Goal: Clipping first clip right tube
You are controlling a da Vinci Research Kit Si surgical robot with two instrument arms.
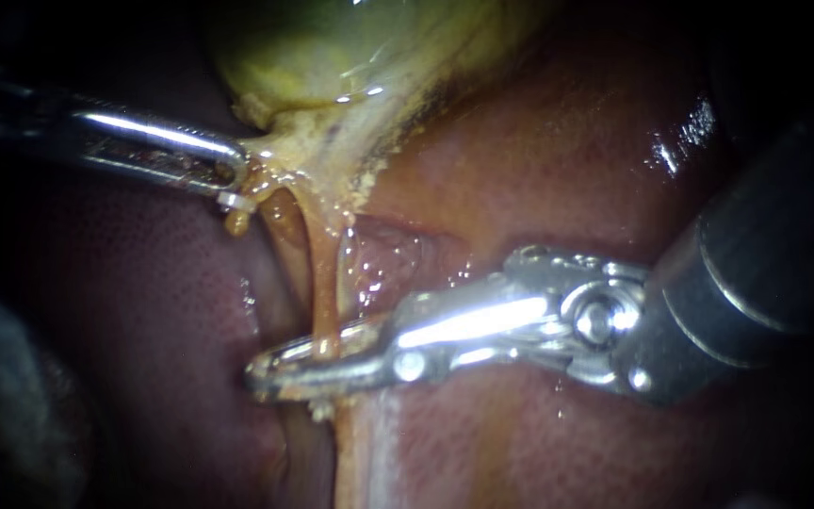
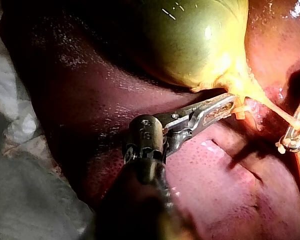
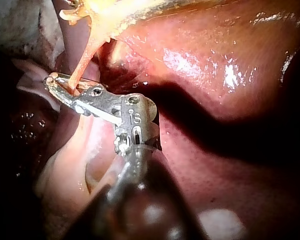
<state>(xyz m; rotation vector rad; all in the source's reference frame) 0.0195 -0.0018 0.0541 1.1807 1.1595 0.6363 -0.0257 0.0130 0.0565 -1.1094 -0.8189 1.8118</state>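
The right instrument (image 1: 261,373), a bright steel tool with two long slim jaws, is clamping across a thin, wet, orange-tan tube (image 1: 325,292). Its jaws are standing only a sliver apart, one pressing on each side of the tube. In the endoscope view this is happening a little toward 7 o'clock from the centre, with the tips pointing to 9 o'clock.

The tube is hanging taut and glistening, running from the jaws toward 12 o'clock to the neck of the glossy green-yellow gallbladder (image 1: 303,57). A darker strand is lying just beside the tube on its 9 o'clock side. The two are running so close together at the jaws that I cannot tell whether both are caught.

At 10 o'clock the left instrument (image 1: 236,184), a slim steel shaft with short jaws, is pinching the frayed yellow tissue of the gallbladder neck with its jaws clenched.

The right wrist view is showing the tube (image 3: 82,60) dropping in between the right instrument's (image 3: 52,82) jaws. The left wrist view is showing the left instrument's (image 2: 230,105) ridged jaws closed at the gallbladder's (image 2: 190,40) neck. Ahead of them are the tube (image 2: 277,112) and the right instrument (image 2: 295,135).

The smooth dark-red liver (image 1: 567,160) is lying under everything.
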